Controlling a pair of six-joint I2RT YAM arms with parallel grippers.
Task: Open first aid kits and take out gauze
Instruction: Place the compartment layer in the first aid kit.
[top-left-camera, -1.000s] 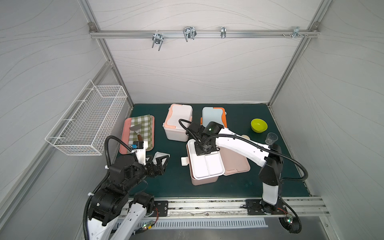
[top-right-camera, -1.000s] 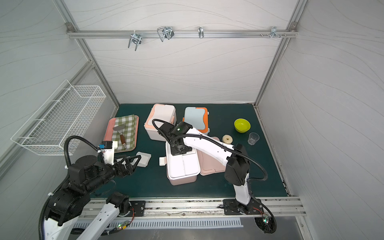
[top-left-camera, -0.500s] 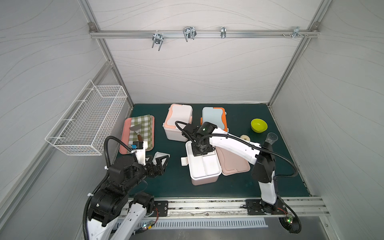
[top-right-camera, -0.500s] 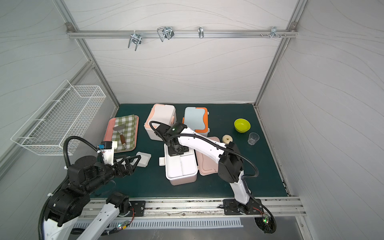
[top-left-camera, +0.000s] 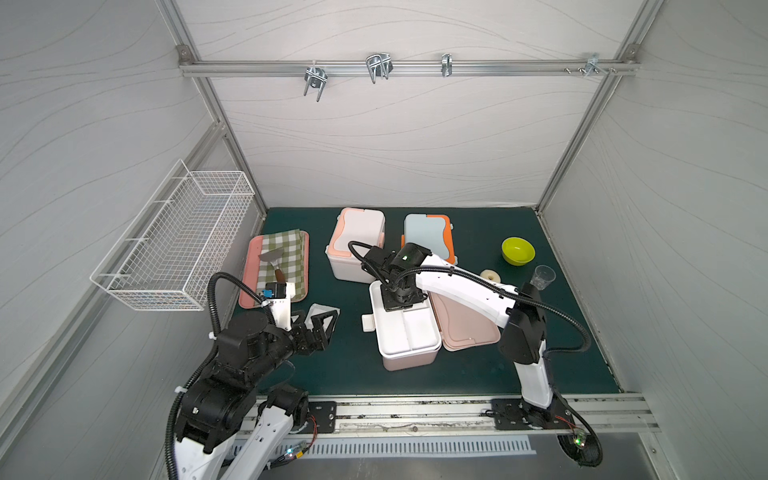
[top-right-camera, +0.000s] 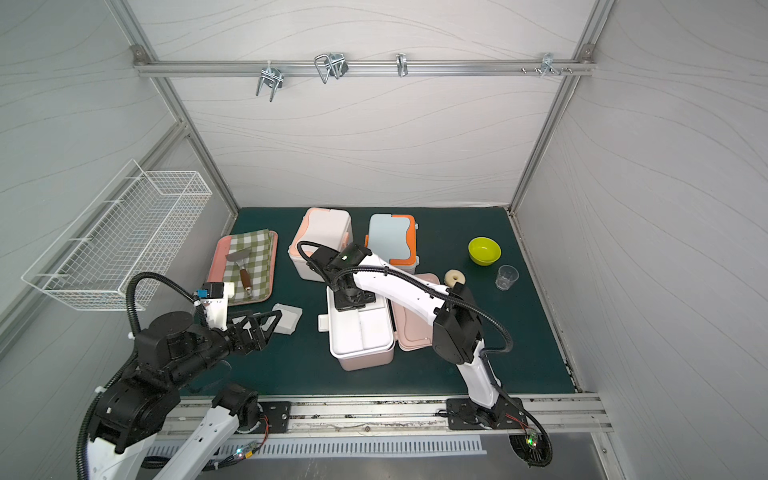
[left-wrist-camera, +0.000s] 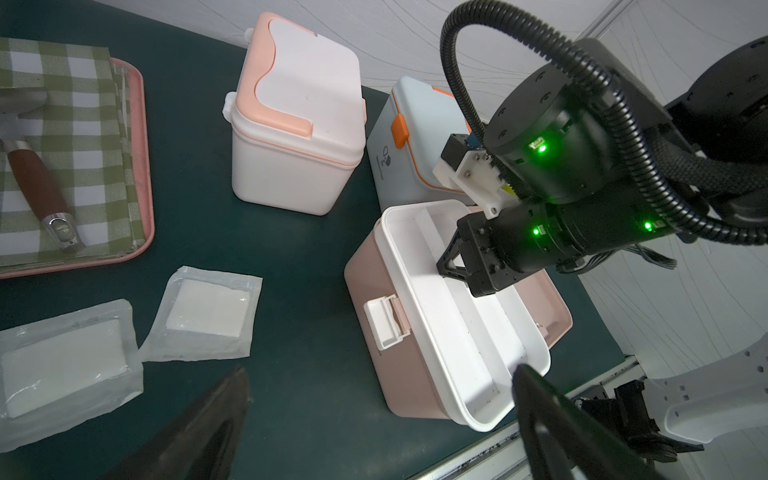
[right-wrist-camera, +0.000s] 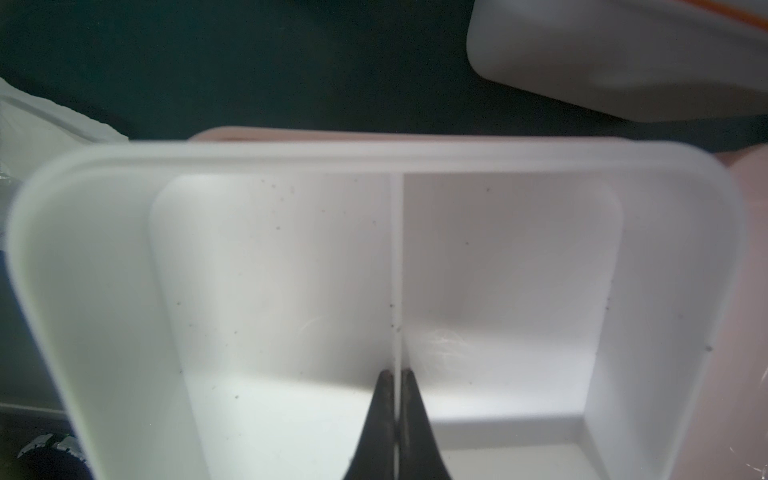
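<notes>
Inside the pink kit (top-left-camera: 409, 360), right end effector (right-wrist-camera: 397, 375) angles down, clamping divider (right-wrist-camera: 397, 249).

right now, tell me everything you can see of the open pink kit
The pink kit is a pale pink plastic box, standing upright on the green mat. Its lid is swung open and lies flat beside it. A white tray with two empty compartments fills the top; a white latch hangs on one side. The right gripper is shut on the tray's divider.

Three boxes: a white box (top-left-camera: 357, 249), a blue box (top-left-camera: 426, 232), a pink box (top-left-camera: 409, 362). Two gauze packs (left-wrist-camera: 205, 313) — one tray (top-left-camera: 250, 282), one checked cloth (top-left-camera: 286, 249), one bowl (top-left-camera: 518, 250), one cup (top-left-camera: 544, 276) — one wire basket (top-left-camera: 178, 245).
</notes>
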